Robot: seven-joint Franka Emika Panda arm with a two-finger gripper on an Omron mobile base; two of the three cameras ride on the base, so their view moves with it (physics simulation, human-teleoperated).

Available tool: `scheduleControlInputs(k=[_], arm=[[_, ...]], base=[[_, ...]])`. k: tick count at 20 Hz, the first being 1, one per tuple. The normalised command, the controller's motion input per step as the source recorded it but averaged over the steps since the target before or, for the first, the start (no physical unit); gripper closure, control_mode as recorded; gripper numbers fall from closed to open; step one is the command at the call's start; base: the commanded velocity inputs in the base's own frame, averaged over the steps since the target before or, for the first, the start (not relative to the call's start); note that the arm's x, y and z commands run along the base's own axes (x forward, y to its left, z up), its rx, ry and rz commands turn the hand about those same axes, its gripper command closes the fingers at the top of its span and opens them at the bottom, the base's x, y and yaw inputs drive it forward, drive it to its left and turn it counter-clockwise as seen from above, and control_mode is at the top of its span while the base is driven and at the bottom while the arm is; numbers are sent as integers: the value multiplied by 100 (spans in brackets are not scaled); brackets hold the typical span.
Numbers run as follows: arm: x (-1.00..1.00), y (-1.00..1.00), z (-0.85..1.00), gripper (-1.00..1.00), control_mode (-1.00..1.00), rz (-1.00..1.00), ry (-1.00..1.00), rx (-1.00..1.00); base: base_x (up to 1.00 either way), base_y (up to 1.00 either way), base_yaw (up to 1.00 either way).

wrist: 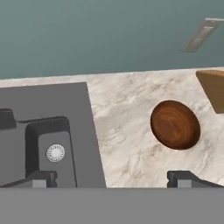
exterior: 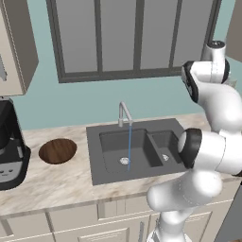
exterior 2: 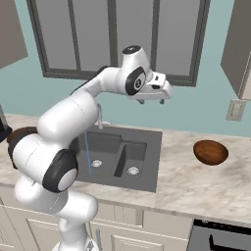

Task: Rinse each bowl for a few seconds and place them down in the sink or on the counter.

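1. The reddish bowl (exterior 2: 211, 152) (wrist: 175, 124) sits on the counter (exterior 2: 186, 181) (exterior: 61, 179) (wrist: 127, 113) to the right of the sink (exterior 2: 147, 162) (exterior: 94, 156) (wrist: 83, 131), well apart from it, with nothing touching it.
2. The second bowl (exterior: 57, 151), darker brown, rests on the counter left of the sink, near the black coffee machine (exterior: 10, 151).
3. The sink is a dark grey double basin set into the counter; a round metal drain (exterior: 124, 161) (exterior 2: 96, 163) lies in the left basin and another (wrist: 55, 152) (exterior 2: 133, 170) (exterior: 165, 157) in the right.
4. A thin blue stream of water (exterior: 129, 146) (exterior 2: 87, 152) runs from the silver faucet (exterior: 124, 113) straight down into the left basin.
5. The gripper (exterior 2: 156, 102) (wrist: 109, 177) hangs high above the sink's right side, away from both bowls, with the jaws spread wide and nothing between them.
6. In the hand view the reddish bowl lies just above the right fingertip (wrist: 181, 177), not touching it.
7. A light switch plate (exterior 2: 236, 110) (wrist: 201, 35) is on the teal wall above the reddish bowl, and a tan wooden board corner (wrist: 214, 89) lies on the counter beside it.
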Motion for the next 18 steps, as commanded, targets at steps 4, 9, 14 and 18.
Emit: scheduleControlInputs(k=[4,9,14,18], arm=[[-23,-16,-28,-100,-100,15,0,-11],[-14,-16,-28,-100,-100,11,5,-11],[-10,-23,-15,-100,-100,6,9,-7],[-1,-24,0,-100,-100,0,13,0]], base=[[0,0,0],[0,0,0],[0,0,0],[0,0,0]])
